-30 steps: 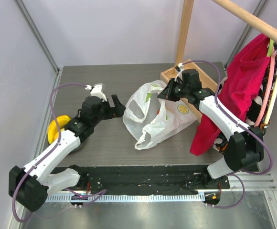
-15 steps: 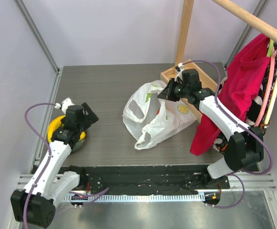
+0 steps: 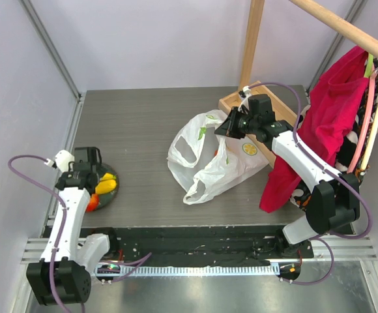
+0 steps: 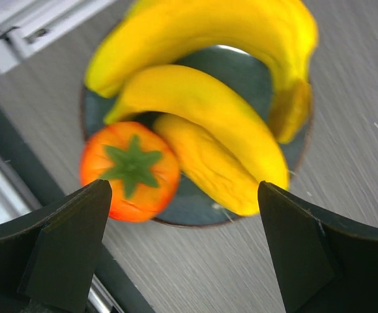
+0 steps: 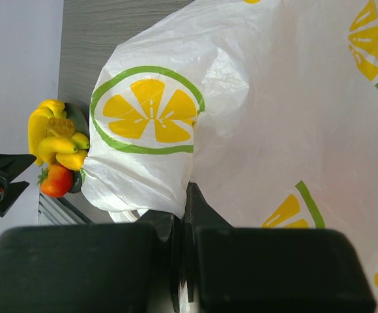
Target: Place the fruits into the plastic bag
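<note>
Left wrist view: wide-open left gripper (image 4: 182,192) hovers over grey plate (image 4: 241,72) bearing persimmon-like fruit (image 4: 131,171), mango-like fruit (image 4: 205,166), banana bunch (image 4: 241,32); probably light, rigid, slick, so grasp across the middle. Beyond, right gripper (image 5: 187,199) pinches limp, thin plastic bag (image 5: 274,98).

A lab test cell is indicated: the grey surface (image 3: 143,124) is enclosed by plain pale panels (image 3: 163,39), and two robot arms (image 3: 300,160) are bolted along its near edge.
</note>
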`<state>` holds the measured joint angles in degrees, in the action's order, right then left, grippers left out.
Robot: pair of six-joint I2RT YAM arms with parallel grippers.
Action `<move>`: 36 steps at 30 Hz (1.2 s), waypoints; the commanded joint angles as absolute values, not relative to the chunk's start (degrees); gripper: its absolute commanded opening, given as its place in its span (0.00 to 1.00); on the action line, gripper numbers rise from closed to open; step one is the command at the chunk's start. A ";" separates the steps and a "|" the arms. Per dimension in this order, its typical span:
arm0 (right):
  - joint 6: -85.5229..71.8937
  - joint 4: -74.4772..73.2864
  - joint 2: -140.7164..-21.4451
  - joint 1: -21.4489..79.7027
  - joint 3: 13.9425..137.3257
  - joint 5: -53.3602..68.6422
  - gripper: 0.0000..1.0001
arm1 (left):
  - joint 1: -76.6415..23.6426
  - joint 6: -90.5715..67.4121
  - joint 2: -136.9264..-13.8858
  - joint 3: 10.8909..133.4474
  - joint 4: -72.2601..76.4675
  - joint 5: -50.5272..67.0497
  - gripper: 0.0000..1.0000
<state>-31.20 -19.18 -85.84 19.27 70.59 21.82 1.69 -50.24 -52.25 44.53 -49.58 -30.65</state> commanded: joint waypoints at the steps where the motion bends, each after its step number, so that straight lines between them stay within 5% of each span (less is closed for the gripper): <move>1: -30.41 -17.23 -83.23 18.98 71.72 23.55 0.01 | 8.78 -49.67 -51.34 46.06 -53.53 -33.58 1.00; 12: -30.50 -17.49 -83.14 19.07 73.21 23.91 0.01 | 27.50 -40.78 -55.19 42.98 -45.62 -20.57 1.00; 36: -29.97 -17.75 -83.23 19.07 73.21 23.12 0.01 | 27.77 -45.44 -59.06 38.15 -42.45 -12.48 1.00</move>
<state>-31.09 -19.09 -85.84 19.27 70.91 23.20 27.40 -44.12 -58.94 38.76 -44.38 -13.34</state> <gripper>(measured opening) 0.028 0.996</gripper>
